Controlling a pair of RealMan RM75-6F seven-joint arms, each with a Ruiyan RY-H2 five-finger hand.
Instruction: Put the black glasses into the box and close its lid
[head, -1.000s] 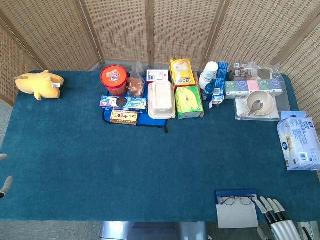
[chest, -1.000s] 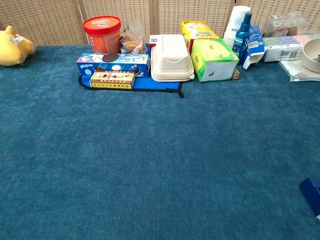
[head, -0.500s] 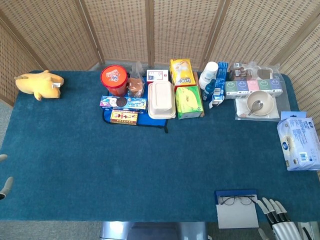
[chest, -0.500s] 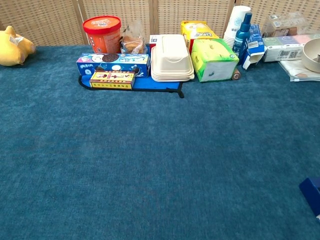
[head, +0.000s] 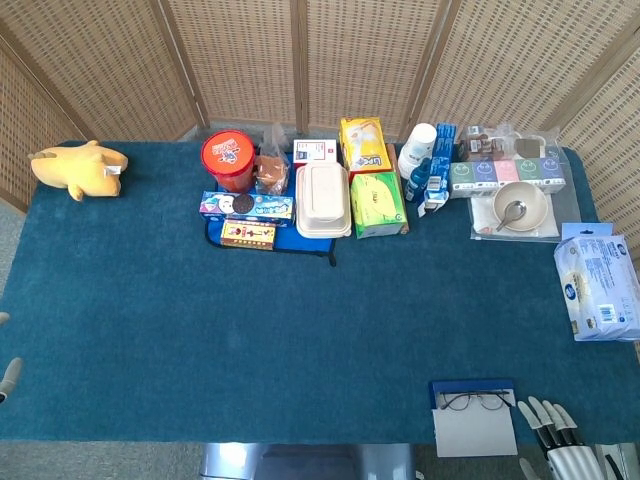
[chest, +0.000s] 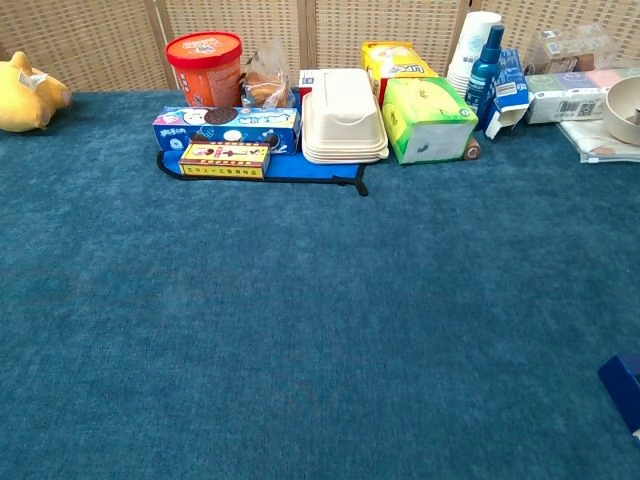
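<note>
The black glasses (head: 474, 402) lie in the open box (head: 474, 427) at my five o'clock, lid (head: 471, 387) unclosed. My right hand (head: 555, 440) waits beside it, empty, fingers apart. Left hand (head: 8, 374): cannot tell.

A woven wicker screen (head: 300, 60) stands behind the blue-carpeted table (head: 200, 340).

We can see print on the red tub (chest: 205, 62), the blue snack box (chest: 226, 126) and the green box (chest: 428, 118), but it is too small to read.
</note>
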